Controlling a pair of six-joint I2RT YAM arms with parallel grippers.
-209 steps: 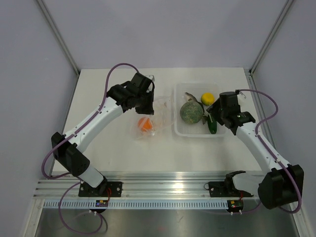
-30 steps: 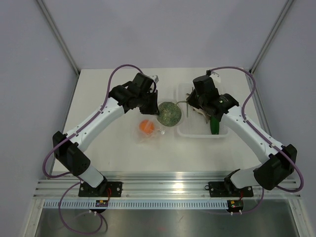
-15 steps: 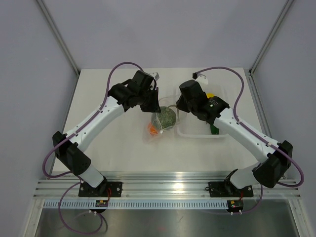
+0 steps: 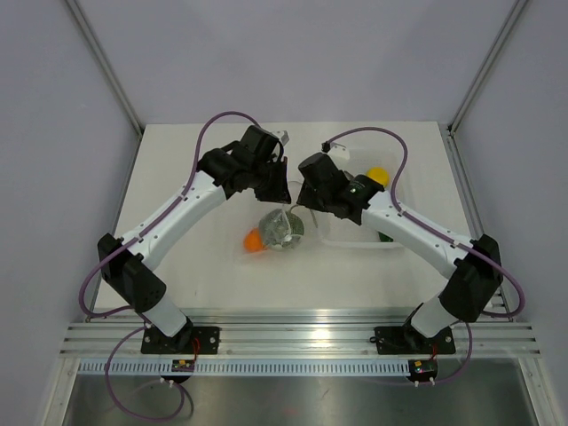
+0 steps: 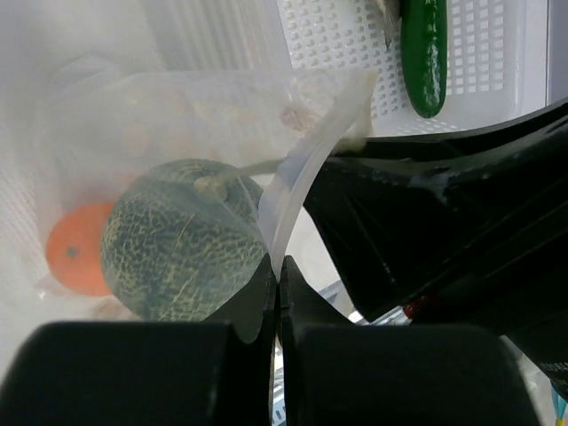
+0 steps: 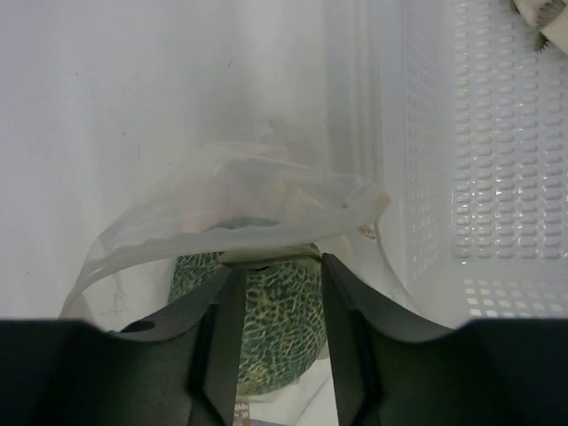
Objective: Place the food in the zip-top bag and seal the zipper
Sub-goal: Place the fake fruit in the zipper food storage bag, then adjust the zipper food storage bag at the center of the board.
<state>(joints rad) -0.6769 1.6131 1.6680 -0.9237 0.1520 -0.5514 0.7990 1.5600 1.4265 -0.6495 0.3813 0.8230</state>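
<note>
The zip-top bag (image 4: 271, 232) lies left of the tray with its mouth lifted. My left gripper (image 5: 277, 264) is shut on the whitish zipper strip (image 5: 302, 169) at the rim. Inside the pouch sit the speckled green ball (image 5: 182, 240) and the small orange ball (image 5: 78, 259). My right gripper (image 6: 280, 266) hangs at the bag's mouth, open, its fingers (image 6: 222, 328) on either side of the green ball (image 6: 271, 328) and its beige stem. The dark green cucumber (image 5: 423, 53) and the yellow lemon-like piece (image 4: 378, 175) lie in the tray. A brownish fish-like piece (image 6: 543, 18) shows at the frame's corner.
The rigid clear tray (image 4: 355, 238) stands just right of the bag, under my right arm (image 4: 399, 222). Both arms meet over the middle of the white table (image 4: 177, 160). Grey walls close in the back and both sides.
My right arm carried the green ball from the tray leftwards into the bag's mouth, then its jaws parted. The ball now rests in the pouch beside the orange ball. The left gripper kept its hold.
</note>
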